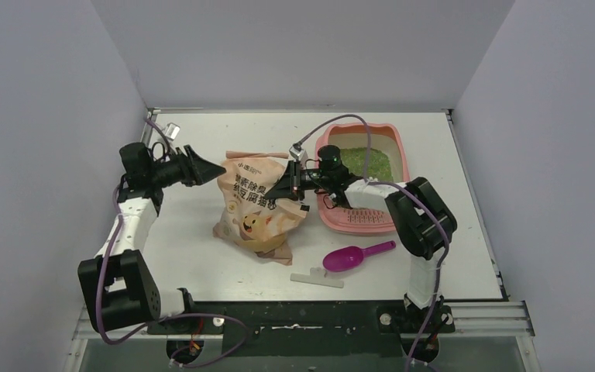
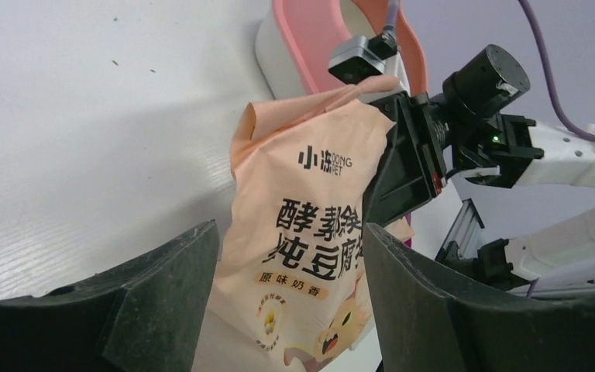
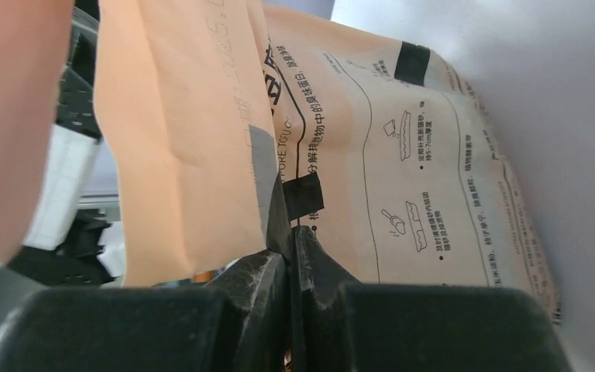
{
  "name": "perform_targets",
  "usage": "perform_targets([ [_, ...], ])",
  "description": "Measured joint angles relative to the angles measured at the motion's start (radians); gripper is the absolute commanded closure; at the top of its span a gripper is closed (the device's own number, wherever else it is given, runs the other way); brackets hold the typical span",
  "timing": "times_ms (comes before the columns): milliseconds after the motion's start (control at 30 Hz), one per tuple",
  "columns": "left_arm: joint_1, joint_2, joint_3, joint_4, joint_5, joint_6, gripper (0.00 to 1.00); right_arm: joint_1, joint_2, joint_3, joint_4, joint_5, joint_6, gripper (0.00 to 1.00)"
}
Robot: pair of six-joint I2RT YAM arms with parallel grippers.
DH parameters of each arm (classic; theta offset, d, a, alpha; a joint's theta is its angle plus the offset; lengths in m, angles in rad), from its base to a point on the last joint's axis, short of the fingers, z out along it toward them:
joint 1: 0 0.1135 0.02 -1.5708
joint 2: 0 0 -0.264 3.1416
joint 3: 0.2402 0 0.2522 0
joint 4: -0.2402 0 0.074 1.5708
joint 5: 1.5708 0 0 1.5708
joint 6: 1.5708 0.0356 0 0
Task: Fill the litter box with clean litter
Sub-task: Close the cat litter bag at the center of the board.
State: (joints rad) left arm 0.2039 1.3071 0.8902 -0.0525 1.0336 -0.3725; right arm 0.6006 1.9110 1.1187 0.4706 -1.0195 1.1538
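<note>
Overall: a peach bag (image 1: 256, 205) stands crumpled in the middle of the table (image 1: 194, 248), with a gripper at each side.
Left gripper (image 1: 217, 167): jaws wide apart, holding nothing. Its tips are at the bag's upper left corner, and its wrist view shows the bag's printed face between the two fingers.
Right gripper (image 1: 289, 186): jaws closed tight on the bag's right edge. Its wrist view shows a fold of the bag pinched between the fingertips.
Litter box (image 1: 403, 159): at the far right of the table, just right of the bag, slotted strip at its near end.
Litter (image 1: 370, 163): a green bed inside the box, its nearer part hidden by the right arm.
Scoop (image 1: 352, 256): magenta, flat on the table in front of the box, apart from it.
White strip (image 1: 318, 277): on the table just beside the scoop's bowl.
</note>
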Motion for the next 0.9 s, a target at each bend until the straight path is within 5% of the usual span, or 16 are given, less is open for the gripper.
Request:
perform_targets([
  [133,-0.008,0.053,-0.097,0.233,0.046,-0.124,0.31,-0.008,0.029,-0.016,0.111,-0.033,0.129,1.0],
  [333,-0.051,0.154,-0.152,0.387,0.044,-0.17,0.31,-0.009,0.019,0.023,-0.016,-0.043,0.033,0.98],
  [433,-0.075,0.195,-0.177,0.535,0.053,-0.219,0.47,-0.01,-0.001,0.046,-0.111,-0.033,-0.042,0.97],
  [633,-0.091,0.383,-0.199,1.067,0.152,-0.52,0.97,-0.018,-0.005,0.072,-0.196,-0.027,-0.106,0.96],
  [900,-0.092,0.454,-0.19,1.323,0.253,-0.743,1.0,-0.039,-0.019,0.139,-0.421,-0.037,-0.267,0.94],
])
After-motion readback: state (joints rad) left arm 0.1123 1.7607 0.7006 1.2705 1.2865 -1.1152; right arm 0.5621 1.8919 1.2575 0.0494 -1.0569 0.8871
